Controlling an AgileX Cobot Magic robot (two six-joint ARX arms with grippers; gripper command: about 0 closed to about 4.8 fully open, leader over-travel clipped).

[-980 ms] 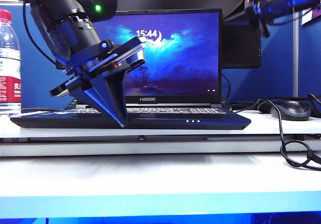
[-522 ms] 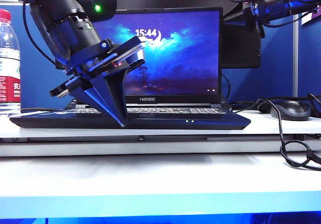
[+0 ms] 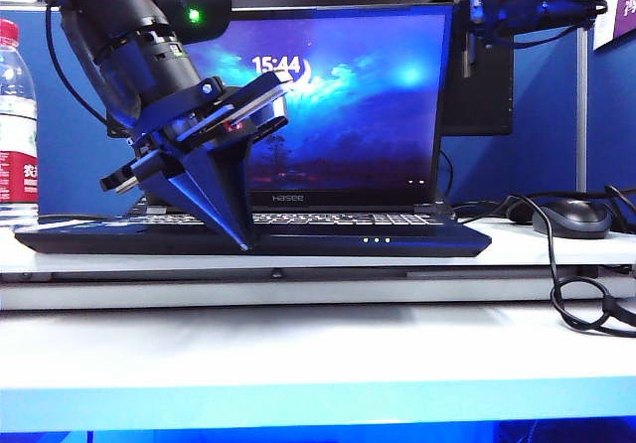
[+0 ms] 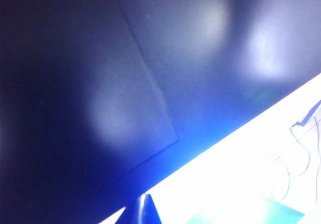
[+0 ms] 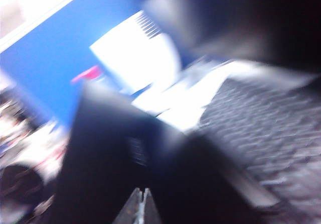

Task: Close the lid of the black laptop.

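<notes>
While the lid [image 3: 338, 105] stood nearly upright over the laptop [image 3: 298, 236] at the middle of the desk [image 3: 318, 349], the right gripper [image 3: 469, 26] hung at the lid's top right corner; whether it touched the edge could not be told. In its wrist view its fingertips [image 5: 143, 206] lay pressed together on nothing. The left gripper [image 3: 238, 239] rested tip-down at the laptop's front left, seemingly bracing the base; its fingers met in one point, closed on nothing.

To do this step well, the right gripper should probably push from behind the top edge, follow the hinge arc forward and down, and ease off near the keys, with the left gripper clear before the lid lands.

The lid was a thin, rigid black panel with a glossy lit screen; the base was slim, tapered and matte.
</notes>
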